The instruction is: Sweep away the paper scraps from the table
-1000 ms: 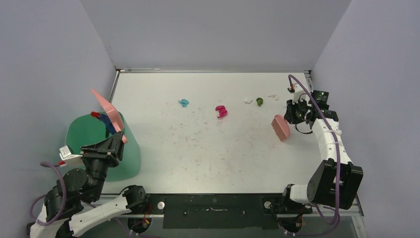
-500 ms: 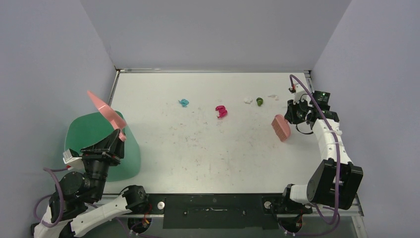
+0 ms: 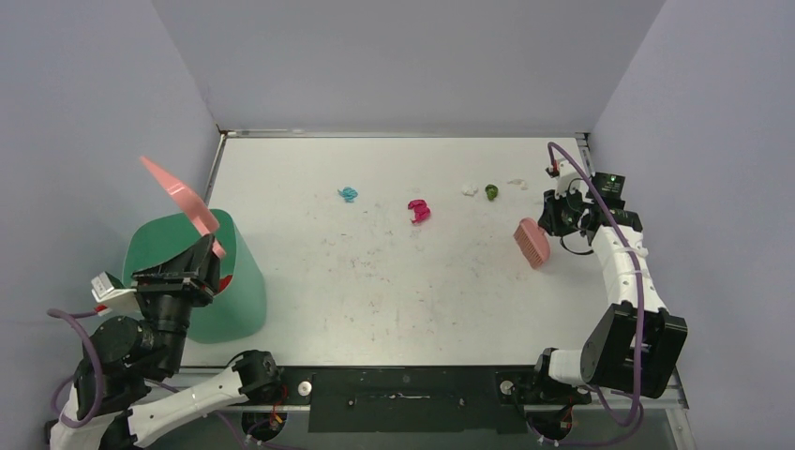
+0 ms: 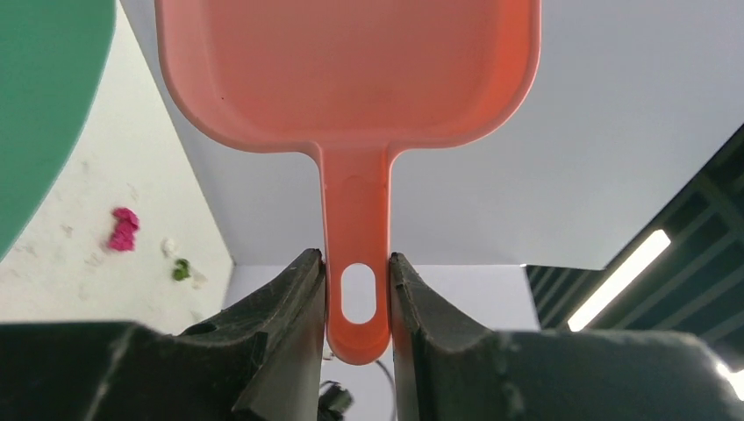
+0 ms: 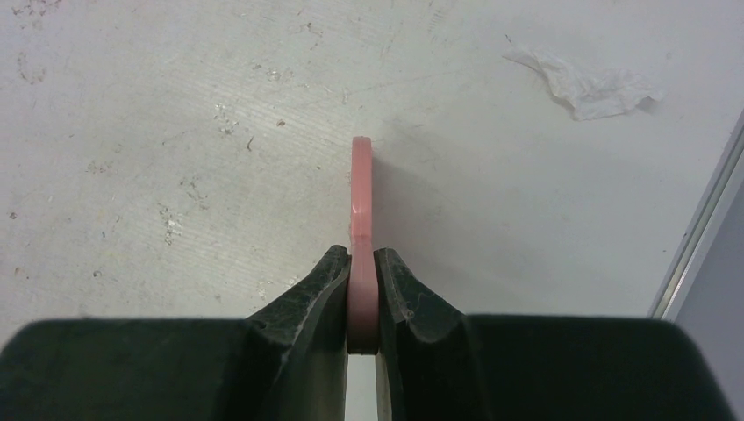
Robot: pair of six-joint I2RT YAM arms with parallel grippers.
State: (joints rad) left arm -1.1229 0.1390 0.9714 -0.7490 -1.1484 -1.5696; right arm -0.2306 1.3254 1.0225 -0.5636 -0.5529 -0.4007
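**Paper scraps (image 3: 418, 210) strung across far half of white worktop (image 3: 375, 300)**

Left to right: teal wad (image 3: 348, 194), magenta wad (image 4: 123, 230), small white wad (image 3: 470, 190) with green wad (image 3: 491, 192) just beside it, flat white shred (image 3: 517, 183) near the right rim. Left fingers (image 4: 303, 289) clenched on the handle of a pink plastic dustpan (image 3: 178, 192); pan raised and tilted over the mint-green plastic bin (image 3: 239, 300) at near left. Right fingers (image 5: 332, 281) clamped on the thin handle of a pink hand brush (image 3: 532, 242); brush head at far right, nearer than the green wad, apart from every scrap.
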